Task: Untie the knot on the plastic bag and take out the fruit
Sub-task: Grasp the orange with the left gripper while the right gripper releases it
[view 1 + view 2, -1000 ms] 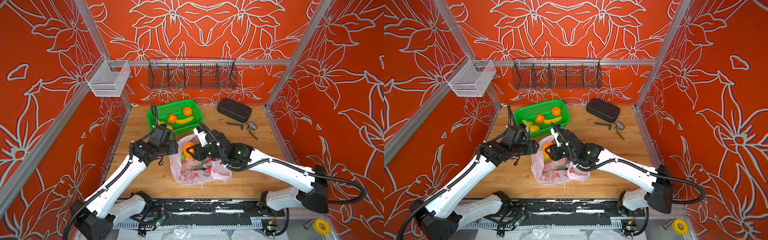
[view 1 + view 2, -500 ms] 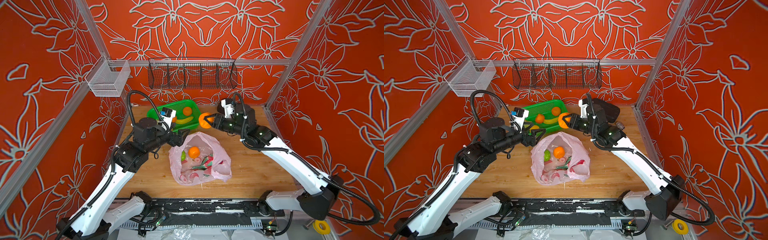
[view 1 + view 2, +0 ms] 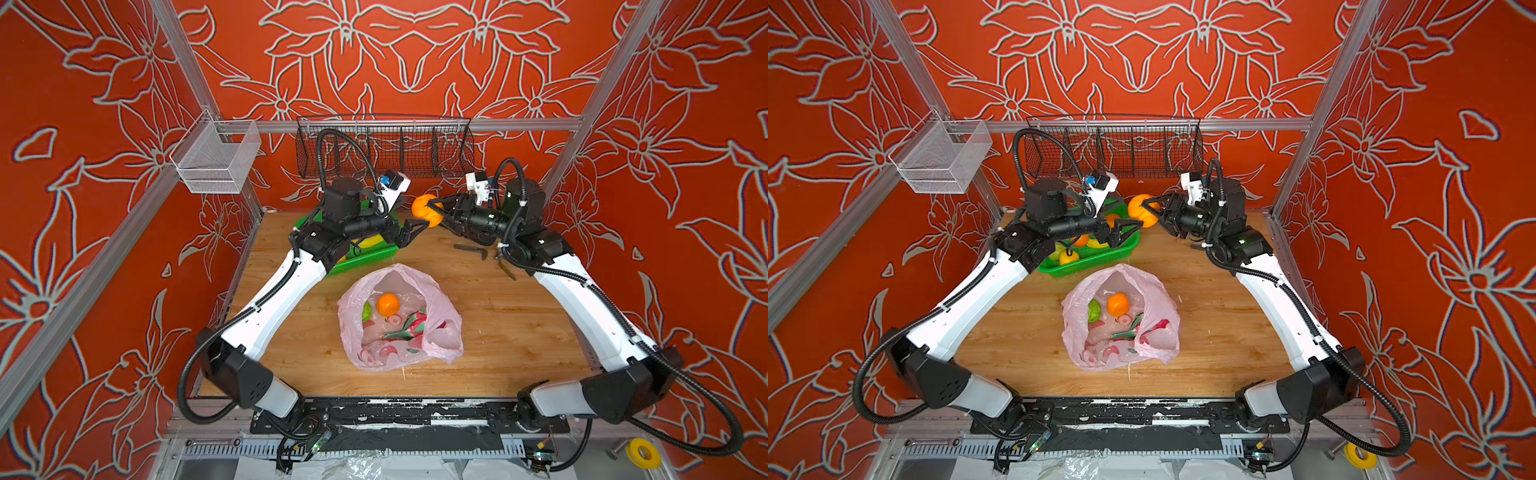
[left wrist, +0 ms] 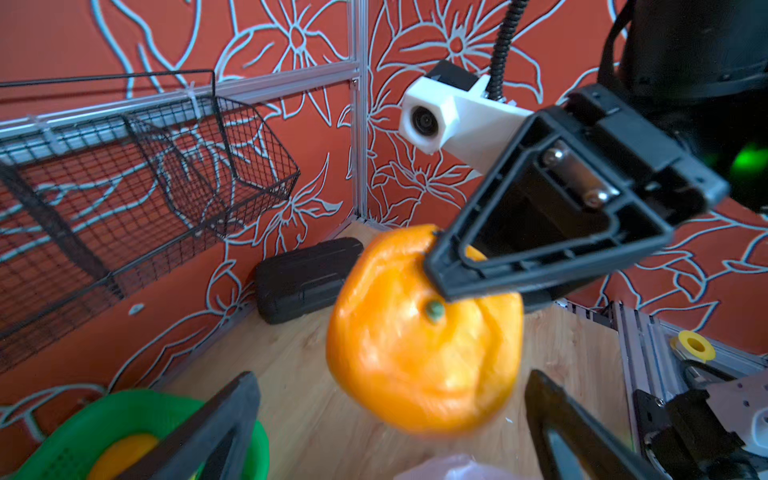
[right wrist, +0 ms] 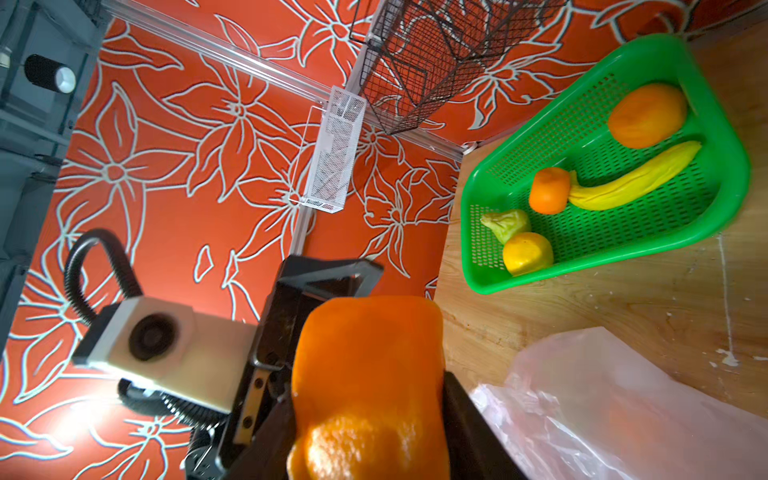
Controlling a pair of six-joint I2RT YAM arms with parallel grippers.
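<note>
Both arms had left plastic bag (image 3: 436, 332) since a second earlier and risen toward rear of table (image 3: 291, 353); left gripper (image 3: 1127, 232) jaws had spread wide, gripping nothing.
Nearest: bag lay mid-table, mouth gaping upward, loose orange (image 3: 387, 304) and green fruit (image 3: 366, 311) inside.
Beyond, in air: right gripper (image 3: 436, 211) clamped on held orange (image 3: 420, 208), just off left gripper's fingertips.
Under left arm: green basket (image 3: 1077, 271) with further oranges (image 5: 646, 114) and banana (image 5: 636, 178).
Farthest: black case (image 4: 305, 278) by back wall, wire rack (image 3: 384, 145) above.
</note>
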